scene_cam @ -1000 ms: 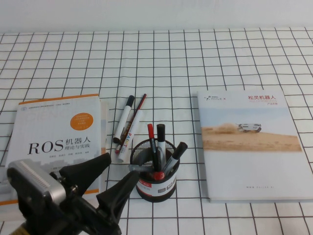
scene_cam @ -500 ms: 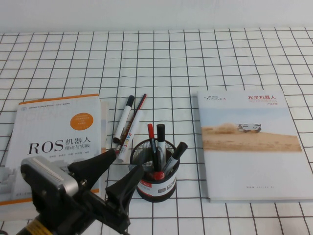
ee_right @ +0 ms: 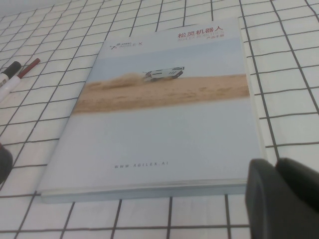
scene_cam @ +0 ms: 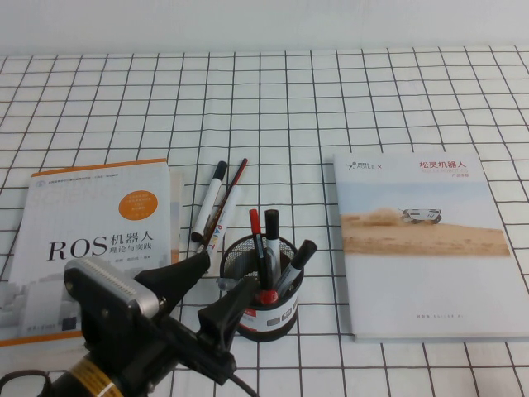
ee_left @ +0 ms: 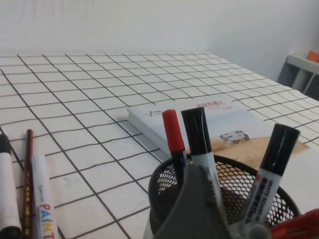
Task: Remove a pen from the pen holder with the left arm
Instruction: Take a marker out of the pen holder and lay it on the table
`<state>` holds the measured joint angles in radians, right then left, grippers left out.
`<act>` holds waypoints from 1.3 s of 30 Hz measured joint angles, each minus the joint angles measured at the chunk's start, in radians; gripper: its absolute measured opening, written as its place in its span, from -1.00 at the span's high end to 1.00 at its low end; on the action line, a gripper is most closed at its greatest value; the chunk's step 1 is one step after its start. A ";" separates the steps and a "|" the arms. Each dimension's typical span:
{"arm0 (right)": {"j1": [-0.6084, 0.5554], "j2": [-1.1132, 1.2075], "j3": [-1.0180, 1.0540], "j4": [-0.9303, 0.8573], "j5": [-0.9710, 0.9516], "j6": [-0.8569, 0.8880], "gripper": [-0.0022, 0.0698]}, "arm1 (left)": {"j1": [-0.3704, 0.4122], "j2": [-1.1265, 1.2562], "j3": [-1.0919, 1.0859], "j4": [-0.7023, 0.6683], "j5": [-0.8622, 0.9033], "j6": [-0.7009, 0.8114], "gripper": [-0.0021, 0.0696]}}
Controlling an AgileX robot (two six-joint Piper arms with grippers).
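Note:
A black mesh pen holder (scene_cam: 283,314) stands near the table's front, between two books. In it are a red pen (scene_cam: 255,228), a black-capped marker (scene_cam: 272,229) and a second black-capped marker (scene_cam: 302,255) leaning right. My left gripper (scene_cam: 221,279) is open, just left of the holder, with one fingertip at the holder's near-left rim and the grey end of a pen between the fingers. In the left wrist view a grey finger (ee_left: 195,206) stands in front of the holder (ee_left: 234,186), close to the red pen (ee_left: 172,132) and the marker (ee_left: 197,132). My right gripper (ee_right: 280,195) is open and empty, low over the table.
A ROS book (scene_cam: 91,236) lies at the left, partly under my left arm. A sand-coloured brochure (scene_cam: 421,244) lies at the right. Two loose pens (scene_cam: 208,203) (scene_cam: 226,205) and a paint marker lie behind the holder, beside the ROS book.
My left gripper has moved forward and to the right, closing in on the pen holder with its fingers still apart. The pens and books have not moved.

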<state>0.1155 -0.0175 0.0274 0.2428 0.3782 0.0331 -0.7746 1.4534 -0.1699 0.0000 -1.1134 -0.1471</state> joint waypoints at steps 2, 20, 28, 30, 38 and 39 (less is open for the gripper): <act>0.000 0.000 0.000 0.000 0.000 0.000 0.97 | 0.000 0.019 -0.002 0.000 -0.007 0.002 -0.38; 0.000 0.000 0.000 0.000 0.000 0.000 0.97 | 0.000 0.074 -0.026 0.006 -0.021 0.009 -0.20; 0.000 0.000 0.000 0.000 0.000 0.000 0.97 | 0.000 0.074 -0.026 0.008 -0.021 0.011 0.20; 0.000 0.000 0.000 0.000 0.000 0.000 0.97 | 0.000 0.074 -0.026 0.008 -0.021 0.015 0.25; 0.000 0.000 0.000 0.000 0.000 0.000 0.97 | 0.000 0.074 -0.026 0.008 -0.021 0.023 0.39; 0.000 0.000 0.000 0.000 0.000 0.000 0.97 | 0.000 0.074 -0.026 0.008 -0.021 0.023 0.43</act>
<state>0.1155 -0.0175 0.0274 0.2428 0.3782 0.0331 -0.7746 1.5277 -0.1957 0.0080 -1.1347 -0.1241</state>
